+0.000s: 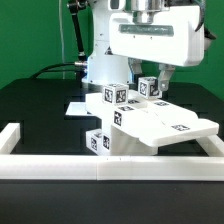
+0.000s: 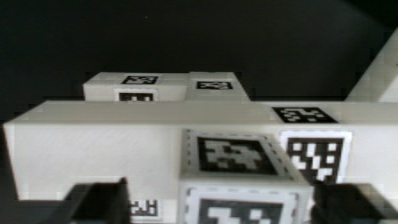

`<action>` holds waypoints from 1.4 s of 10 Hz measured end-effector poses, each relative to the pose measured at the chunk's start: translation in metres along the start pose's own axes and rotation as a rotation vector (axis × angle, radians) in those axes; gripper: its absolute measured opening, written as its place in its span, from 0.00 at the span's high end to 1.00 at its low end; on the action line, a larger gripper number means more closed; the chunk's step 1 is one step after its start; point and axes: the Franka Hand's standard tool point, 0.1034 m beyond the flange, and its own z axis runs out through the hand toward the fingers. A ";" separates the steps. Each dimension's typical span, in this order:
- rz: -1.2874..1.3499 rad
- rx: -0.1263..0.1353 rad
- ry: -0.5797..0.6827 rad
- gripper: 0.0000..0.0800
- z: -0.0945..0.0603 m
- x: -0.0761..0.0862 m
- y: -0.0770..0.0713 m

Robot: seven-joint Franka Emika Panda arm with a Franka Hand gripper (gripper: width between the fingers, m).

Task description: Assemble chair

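Note:
The chair parts form a white cluster in the middle of the black table. A tilted white slab leans among several tagged blocks. My gripper hangs over the back of the cluster, at a small tagged block. In the wrist view the gripper straddles a tagged white block that sits on a broad white slab. The left fingertip stands clear of the block with a gap. The right fingertip is close beside it. The jaws are open and grip nothing.
A plain white border rail runs along the front, with a side piece at the exterior view's left. A flat white patch lies behind the cluster. Another tagged white part lies beyond the slab. The robot's base stands at the back.

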 end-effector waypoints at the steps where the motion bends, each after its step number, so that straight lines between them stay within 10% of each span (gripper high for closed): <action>1: -0.040 -0.003 0.003 0.34 0.001 -0.001 -0.001; 3: -0.300 -0.004 0.006 0.20 0.000 0.000 -0.002; 14: -1.145 -0.010 0.003 0.19 -0.001 0.002 -0.001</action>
